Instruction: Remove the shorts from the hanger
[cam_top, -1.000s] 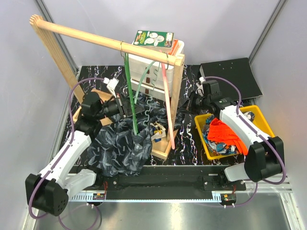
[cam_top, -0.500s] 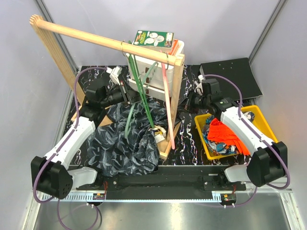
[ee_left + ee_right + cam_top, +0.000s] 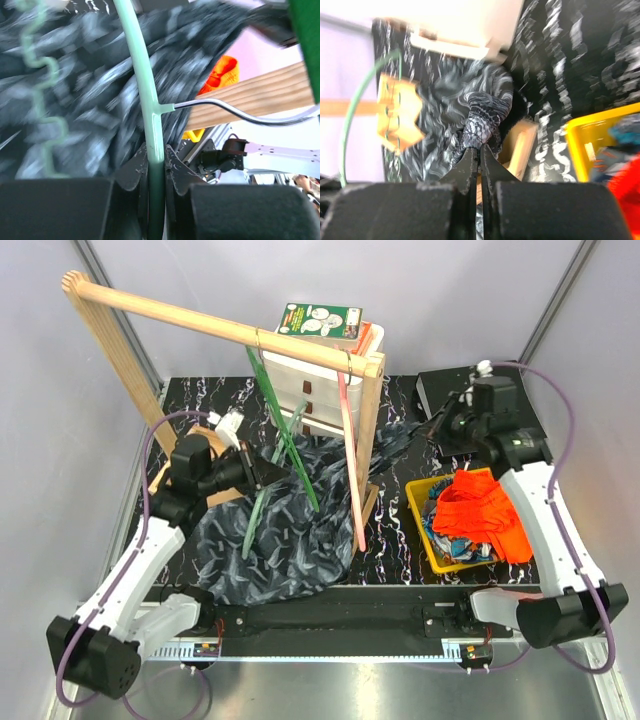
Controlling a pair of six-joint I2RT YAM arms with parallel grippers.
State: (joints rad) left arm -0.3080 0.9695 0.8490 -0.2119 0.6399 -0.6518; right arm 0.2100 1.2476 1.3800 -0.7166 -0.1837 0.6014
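The dark navy-grey patterned shorts (image 3: 285,535) lie spread over the table's left middle, with one end stretched up to the right. My right gripper (image 3: 437,430) is shut on that end (image 3: 482,117) and holds it raised beside the rack post. My left gripper (image 3: 262,472) is shut on a pale green hanger (image 3: 262,508), whose bar (image 3: 150,100) runs across the shorts (image 3: 85,85). The bright orange shorts (image 3: 485,515) and the blue, orange and white patterned shorts (image 3: 452,548) lie in the yellow bin (image 3: 415,502).
A wooden rack rail (image 3: 210,320) spans the back, carrying a dark green hanger (image 3: 285,440) and a pink hanger (image 3: 350,460). White drawers (image 3: 310,380) with a box on top stand behind. A black pad (image 3: 520,405) lies at the back right.
My right gripper has moved right and back, pulling the dark shorts' end past the rack post. My left gripper has dropped back toward me with the pale green hanger.
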